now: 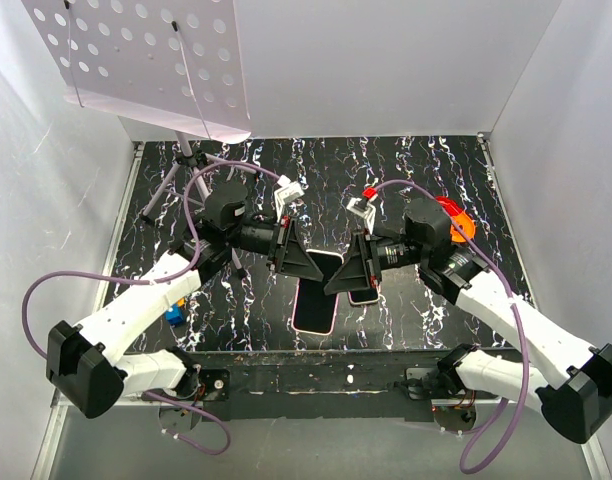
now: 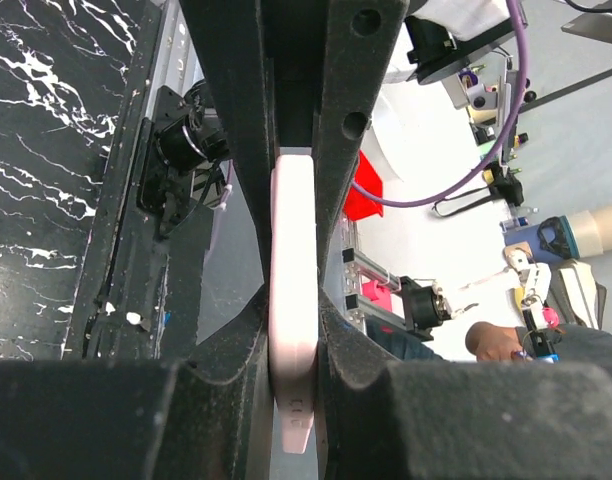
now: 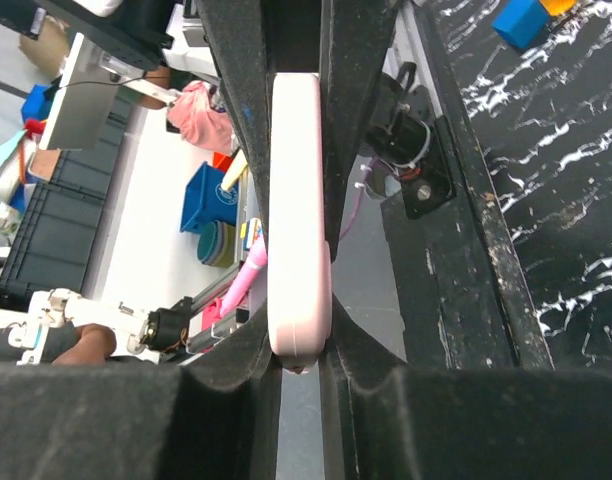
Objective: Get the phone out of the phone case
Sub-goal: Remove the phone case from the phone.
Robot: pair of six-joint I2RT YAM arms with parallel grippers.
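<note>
A small blue block [image 1: 174, 316] lies nearest the arm bases, beside the left arm and well short of its tool.

At about that depth the phone [image 1: 314, 305] juts from the left tool [image 1: 308, 264] toward the near edge of the counter [image 1: 426, 180]. It is a dark-faced slab with a pale pink rim, level and face up. The left wrist view shows its glossy, whitish-pink edge pinched between both fingers, with small side-button marks on the end closest to the camera. That tool is clenched on it.

Just to the right, the right tool [image 1: 344, 274] is clenched on the same pink-rimmed slab, the phone in its case [image 3: 300, 220]. From above, the near end of another, smaller phone on the counter peeks out beneath the tool. The tips of the two tools almost meet. The phone is still nested in the case.

I judge the phone to be rigid, fairly dense, smooth-sided and glass-faced, so it is slippery and would not survive a drop well. It is best gripped across the flat faces near one end, clear of the buttons. The case should be light, rubbery, flexible and grippy, and best taken at a corner lip.

An orange object [image 1: 456, 215] lies beyond the right tool. Far beyond the left tool, a tripod [image 1: 181, 170] stands under a perforated board [image 1: 146, 60].
</note>
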